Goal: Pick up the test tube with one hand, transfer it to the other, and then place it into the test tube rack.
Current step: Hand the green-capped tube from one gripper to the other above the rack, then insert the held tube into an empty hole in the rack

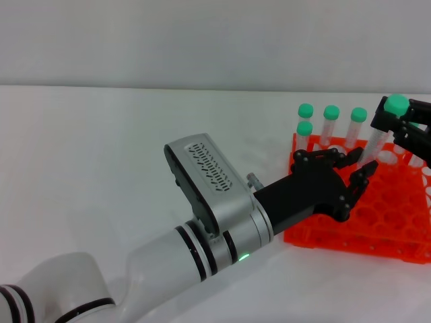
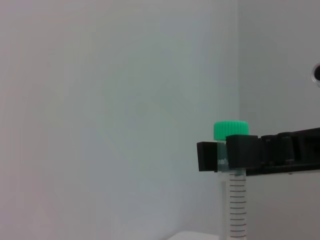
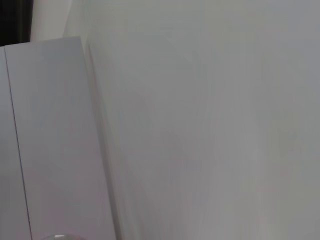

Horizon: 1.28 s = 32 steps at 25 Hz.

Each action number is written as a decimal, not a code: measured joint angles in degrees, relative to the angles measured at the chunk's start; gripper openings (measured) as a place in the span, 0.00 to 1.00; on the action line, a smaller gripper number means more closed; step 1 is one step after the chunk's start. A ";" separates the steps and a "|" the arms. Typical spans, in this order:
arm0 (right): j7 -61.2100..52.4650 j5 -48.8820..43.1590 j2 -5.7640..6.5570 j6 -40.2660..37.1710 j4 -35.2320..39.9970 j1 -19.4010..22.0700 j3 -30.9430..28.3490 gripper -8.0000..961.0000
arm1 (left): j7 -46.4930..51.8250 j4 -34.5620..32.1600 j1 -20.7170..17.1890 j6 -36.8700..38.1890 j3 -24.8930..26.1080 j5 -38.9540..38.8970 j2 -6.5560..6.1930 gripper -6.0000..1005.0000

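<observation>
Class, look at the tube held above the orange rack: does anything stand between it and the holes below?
Yes. The left gripper reaches over the test tube rack, its fingers around the test tube's lower end. The right gripper holds it near the cap.

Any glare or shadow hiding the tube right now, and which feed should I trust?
Head view: even light, no glare or hard shadow, but the left end effector blocks part of the rack. Left wrist view: the test tube, held in the right end effector, stands out against a plain pale wall. Right wrist view: only pale flat surfaces, nothing of the task.
</observation>
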<state>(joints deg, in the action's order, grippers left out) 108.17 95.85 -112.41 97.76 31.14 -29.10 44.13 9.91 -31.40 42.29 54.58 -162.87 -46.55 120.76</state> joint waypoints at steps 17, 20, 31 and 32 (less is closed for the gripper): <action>0.02 -0.05 0.28 0.09 0.00 0.32 -0.17 0.26 | -3.80 0.47 -1.03 0.35 0.04 -0.16 -0.01 0.30; 0.02 0.05 0.33 -0.01 0.05 0.48 -0.31 0.26 | -4.62 0.47 -1.42 0.35 0.04 -0.31 0.00 0.31; 3.64 0.20 -1.72 -2.74 0.05 2.12 -6.65 0.22 | -12.70 1.04 -10.33 5.63 0.07 -0.22 -0.24 0.73; 4.15 0.21 -2.06 -3.43 0.08 2.16 -6.83 0.22 | -13.83 1.25 -12.76 8.44 0.32 -0.40 -0.35 0.74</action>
<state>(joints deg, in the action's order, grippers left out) 112.32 96.06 -114.47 94.34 31.22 -26.95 37.31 -3.92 -30.15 29.53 63.02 -162.55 -46.95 120.41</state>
